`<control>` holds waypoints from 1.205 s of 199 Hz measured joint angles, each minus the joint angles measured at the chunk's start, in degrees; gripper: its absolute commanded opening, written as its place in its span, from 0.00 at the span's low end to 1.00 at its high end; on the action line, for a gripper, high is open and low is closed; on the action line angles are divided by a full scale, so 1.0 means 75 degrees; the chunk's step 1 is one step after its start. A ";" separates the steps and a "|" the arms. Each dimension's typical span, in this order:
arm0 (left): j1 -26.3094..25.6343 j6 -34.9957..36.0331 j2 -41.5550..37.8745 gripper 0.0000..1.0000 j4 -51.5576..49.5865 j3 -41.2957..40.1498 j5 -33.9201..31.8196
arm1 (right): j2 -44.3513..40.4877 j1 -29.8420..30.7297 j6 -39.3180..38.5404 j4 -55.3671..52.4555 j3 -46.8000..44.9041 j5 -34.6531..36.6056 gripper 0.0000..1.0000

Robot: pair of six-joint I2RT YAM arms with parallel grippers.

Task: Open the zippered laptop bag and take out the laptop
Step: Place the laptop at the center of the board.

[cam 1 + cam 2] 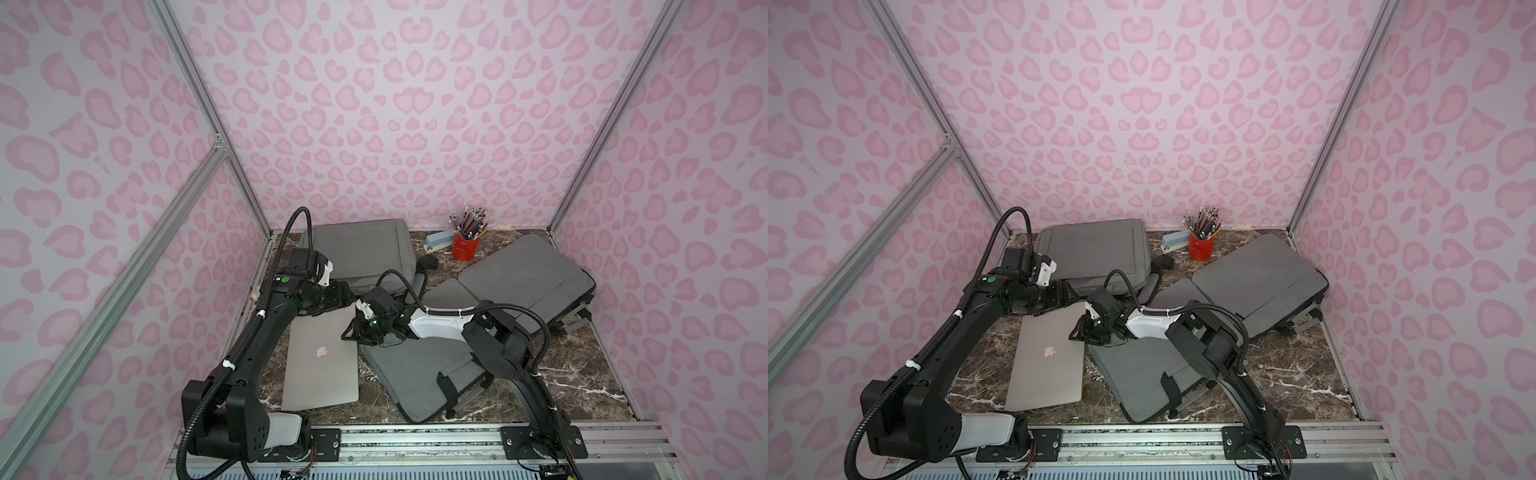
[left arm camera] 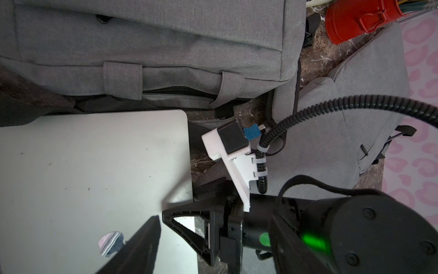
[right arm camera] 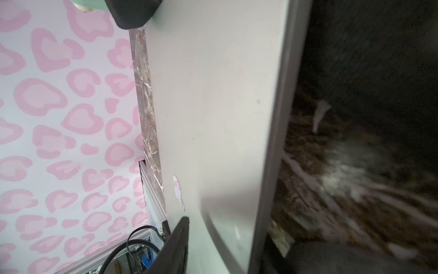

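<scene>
The laptop [image 1: 320, 361] lies clear of the bag [image 1: 407, 374]; the left gripper [image 1: 347, 293] hangs spread, while the right gripper [image 1: 348, 332] straddles its edge, probably to position it, pinch unclear.

In both top views the far end of the laptop [image 1: 320, 361] was covered by the left gripper [image 1: 347, 296], whose fingertips could not be made out, and much of the laptop bag [image 1: 395, 374] was hidden under the right arm [image 1: 440, 322]. In the left wrist view both fingers were seen, cut off by the frame's edge, as were the backpack [image 2: 142, 47] and the red cup [image 2: 355, 21]. In the right wrist view the marble table [image 3: 343, 178] was blurred, and both fingers [image 3: 176, 246] of the right gripper [image 1: 349, 332] were cut off. The pencils [image 1: 469, 224] were too small to be counted.
</scene>
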 measured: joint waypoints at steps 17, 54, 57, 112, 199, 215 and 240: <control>0.0000 0.0020 0.0003 0.76 0.0000 0.0000 0.0000 | 0.0044 0.0073 0.0000 -0.0015 0.0038 0.0032 0.42; 0.0000 0.0073 0.0052 0.76 0.0006 -0.0032 0.0009 | -0.0012 0.0157 -0.0003 0.0035 -0.0085 0.0131 0.45; 0.0000 0.0073 0.0061 0.76 0.0003 -0.0035 0.0009 | -0.0035 0.0163 -0.0006 0.0026 -0.0099 0.0140 0.45; -0.0044 0.0070 0.0102 0.75 0.0012 -0.0058 0.0096 | -0.0799 0.0221 -0.0533 -0.0764 -0.0501 0.0697 0.51; -0.0638 -0.0023 0.0099 0.75 0.0248 -0.0772 0.0166 | -0.2707 0.0050 -0.1265 -0.1107 -0.2317 0.1431 0.52; -0.0793 -0.0111 0.0087 0.75 0.0411 -0.0976 0.0172 | -0.3273 -0.0067 -0.1396 -0.1142 -0.2766 0.1696 0.53; -0.1029 -0.0303 0.0085 0.74 0.0667 -0.1428 0.0221 | -0.4287 -0.0361 -0.1632 -0.1329 -0.3555 0.2145 0.57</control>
